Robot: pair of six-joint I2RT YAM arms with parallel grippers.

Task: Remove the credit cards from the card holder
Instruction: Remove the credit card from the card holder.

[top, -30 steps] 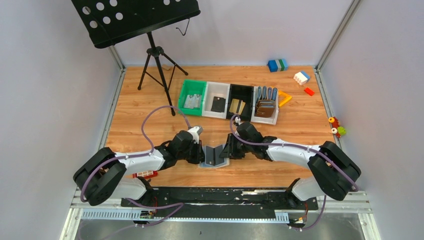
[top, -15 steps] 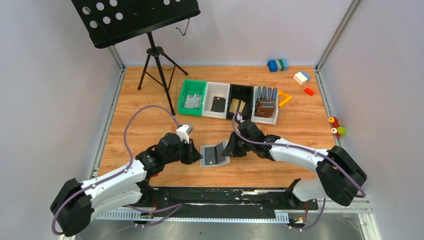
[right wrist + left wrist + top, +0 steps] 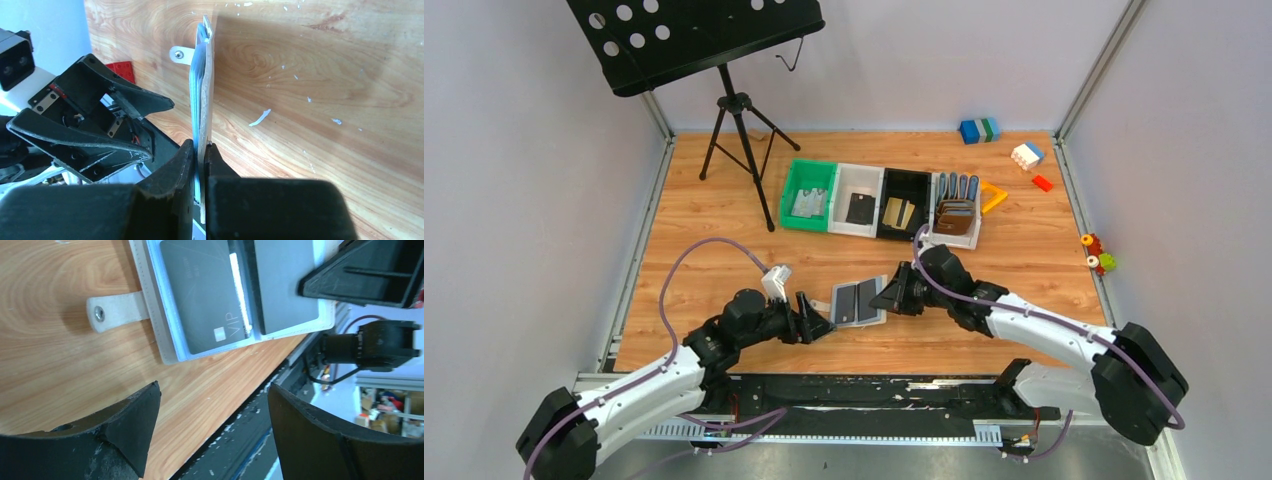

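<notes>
The pale grey card holder is held spread open above the table, near its front edge, its strap tab pointing left. Two dark credit cards sit in its light blue pockets: one marked VIP and another beside it. My right gripper is shut on the holder's right edge, which its wrist view shows edge-on between the fingers. My left gripper is open just left of the holder, touching nothing. In the left wrist view its fingertips stand wide apart below the holder.
A row of bins stands behind: a green bin with silvery cards, a white bin with a black card, a black bin with gold cards, and a bin with brown wallets. A music stand tripod stands at the back left, toy bricks at the back right.
My left gripper has let go of the holder's left flap, opened wide and risen a little, staying just left of the holder. The holder has unfolded flatter, and my right gripper has closed tight on its right edge.
</notes>
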